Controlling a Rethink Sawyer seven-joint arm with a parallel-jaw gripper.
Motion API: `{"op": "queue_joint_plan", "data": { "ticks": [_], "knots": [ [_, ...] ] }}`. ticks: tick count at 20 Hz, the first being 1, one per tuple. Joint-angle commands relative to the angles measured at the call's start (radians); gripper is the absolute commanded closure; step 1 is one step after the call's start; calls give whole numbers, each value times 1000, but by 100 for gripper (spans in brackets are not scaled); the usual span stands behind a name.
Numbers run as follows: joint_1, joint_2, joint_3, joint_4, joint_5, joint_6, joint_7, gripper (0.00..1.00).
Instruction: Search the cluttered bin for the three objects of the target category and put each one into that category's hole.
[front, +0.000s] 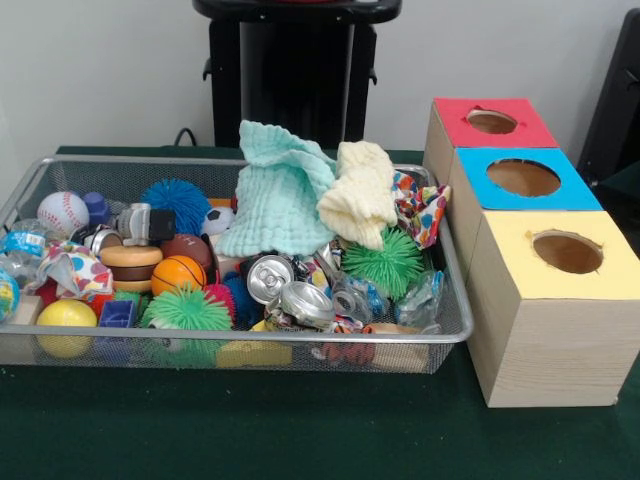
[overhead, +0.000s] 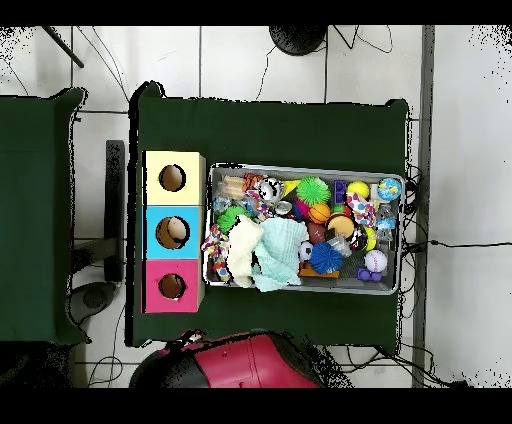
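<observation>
A wire mesh bin (front: 230, 338) (overhead: 300, 168) on the green table is packed with clutter. A mint cloth (front: 275, 190) (overhead: 282, 250), a cream cloth (front: 362, 195) (overhead: 244, 250) and a patterned cloth (front: 420, 208) lie heaped at the end nearest the boxes. Two crushed cans (front: 270, 277) (front: 307, 303) lie in the middle. Among the balls are a green spiky ball (front: 382, 262), a blue spiky ball (front: 176, 203), a baseball (front: 62, 212) and a small basketball (front: 178, 274). No gripper shows in either view.
Three wooden boxes stand in a row beside the bin, each with a round hole on top: red-topped (front: 455, 120) (overhead: 190, 300), blue-topped (front: 480, 190) (overhead: 190, 215) and yellow-topped (front: 510, 260) (overhead: 190, 162). The robot's red base (overhead: 240, 365) shows at the table's edge.
</observation>
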Motion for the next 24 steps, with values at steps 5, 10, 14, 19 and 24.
{"op": "queue_joint_plan", "data": {
  "ticks": [5, 10, 14, 19, 24],
  "knots": [
    [-91, 141, -68, -265, -328, 9, -29, 100],
    [-61, 279, -104, -309, -473, -119, 29, 100],
    [-15, 380, -162, -336, -587, -133, 73, 100],
    [30, 482, -253, -343, -632, -225, 163, 100],
    [106, 542, -355, -352, -681, -385, 249, 100]
  ]
}}
